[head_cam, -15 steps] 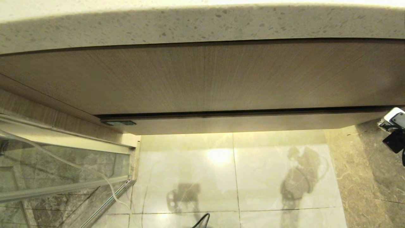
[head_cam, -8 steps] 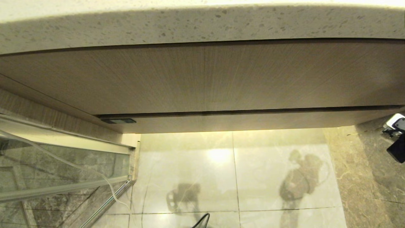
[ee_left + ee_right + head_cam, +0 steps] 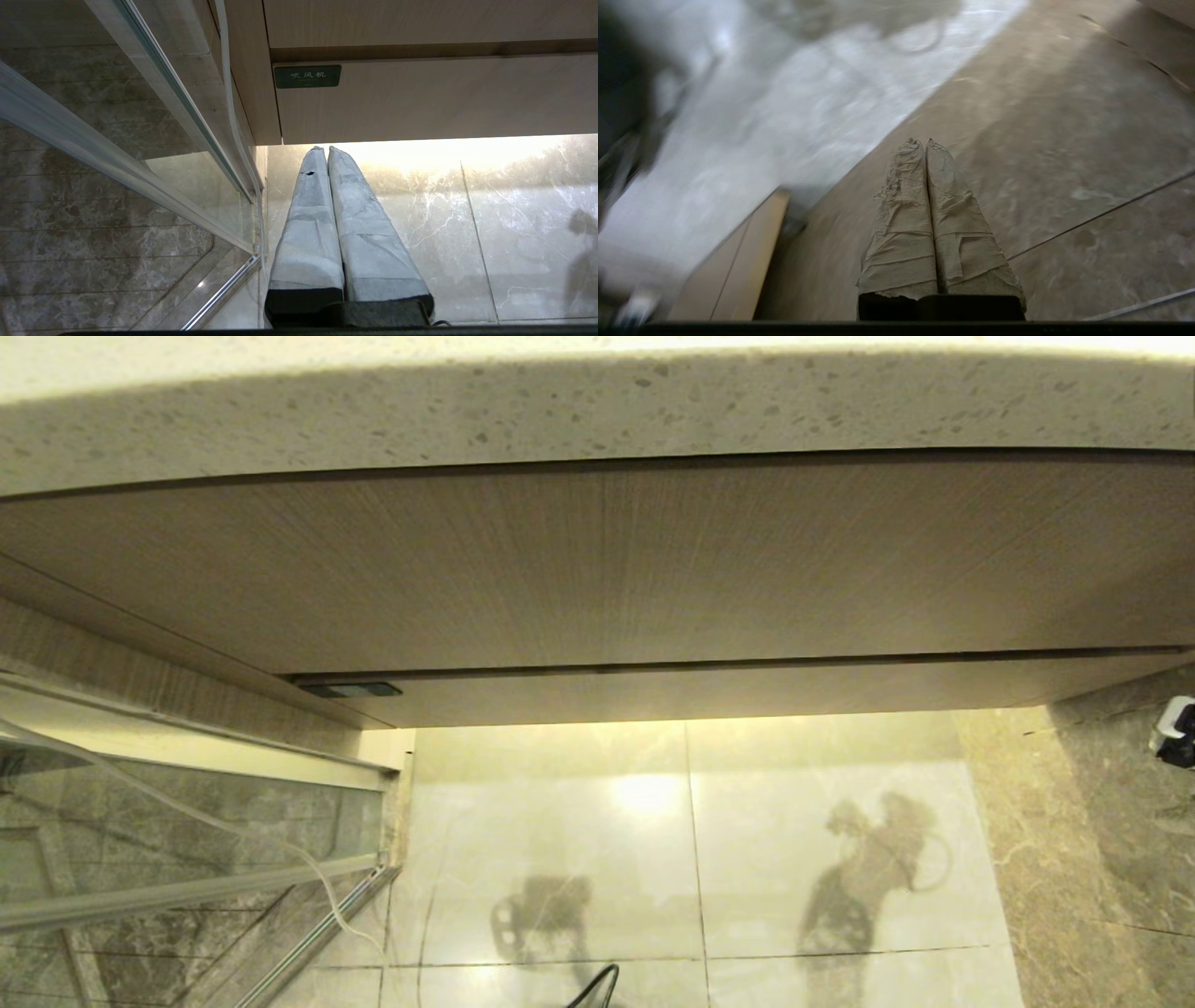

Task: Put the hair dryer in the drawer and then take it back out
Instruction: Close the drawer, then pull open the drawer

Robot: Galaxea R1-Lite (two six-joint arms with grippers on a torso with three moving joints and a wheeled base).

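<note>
The drawer (image 3: pixel 709 695) sits closed under the tall wood-grain panel (image 3: pixel 597 569), its dark label (image 3: pixel 350 691) at nine o'clock along the front. The hair dryer is nowhere to be seen. The right tool (image 3: pixel 925 142) is pressed fully together, gripping nothing, over the marble floor (image 3: pixel 1064 140); it peeks in at three o'clock in the head view. The left tool (image 3: pixel 325 149) is clamped together and empty below the drawer.

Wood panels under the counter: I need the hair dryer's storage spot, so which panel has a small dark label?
The lower, shallower panel, the drawer front; its label sits at its left end. The taller panel above is plain.
</note>
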